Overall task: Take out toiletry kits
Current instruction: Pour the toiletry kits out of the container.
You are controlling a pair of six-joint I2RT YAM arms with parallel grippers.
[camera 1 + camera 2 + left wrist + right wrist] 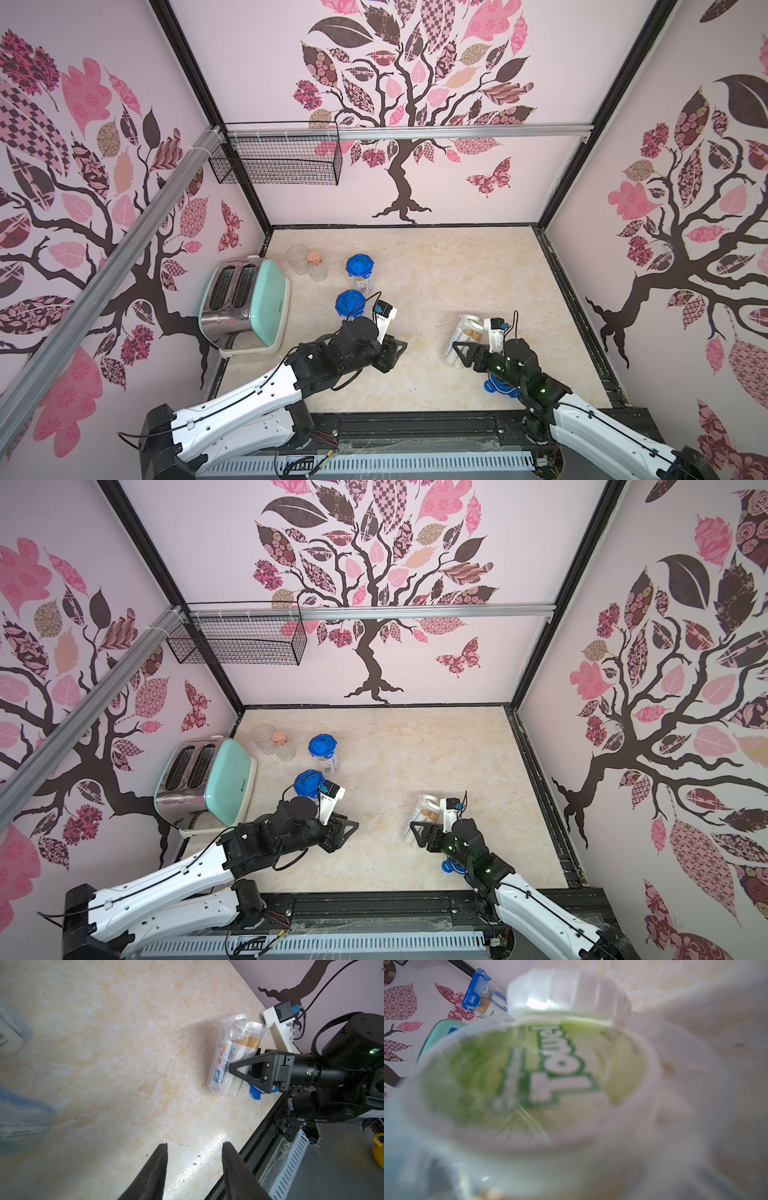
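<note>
The right gripper (459, 353) is clenched on an open canister (465, 328), one finger on each side of its clear wall near the bottom end. This canister is tipped onto its side over the bench (436, 282), at the right part, with the mouth pointing toward the back wall. If it rests on the bench or is lifted a little, I cannot tell. Its blue lid (496, 384) lies on the bench under the right arm, near the front edge.

The kit is inside this canister. In the left wrist view I see through the wall a toothpaste (223, 1061), two white bottles (234, 1051) with yellow caps beside it, and a crumpled clear packet (239, 1026) sticking out at the mouth. In the right wrist view, very close and blurred, there is a round green tub (550, 1068) with the word "Towel".

The left gripper (195, 1145) is released: the fingers stand apart and nothing is between them. It hangs above the bare middle of the bench, well apart from the open canister.

Two more canisters stand upright with blue lids clipped on: the back canister (360, 270), and the front canister (350, 302) just behind the left wrist. At the left side lies a mint toaster (245, 303). Behind it are a clear cup (297, 257) and a small jar (316, 268) with a cork, touching or nearly. A wire basket (278, 160) hangs on the back wall.
</note>
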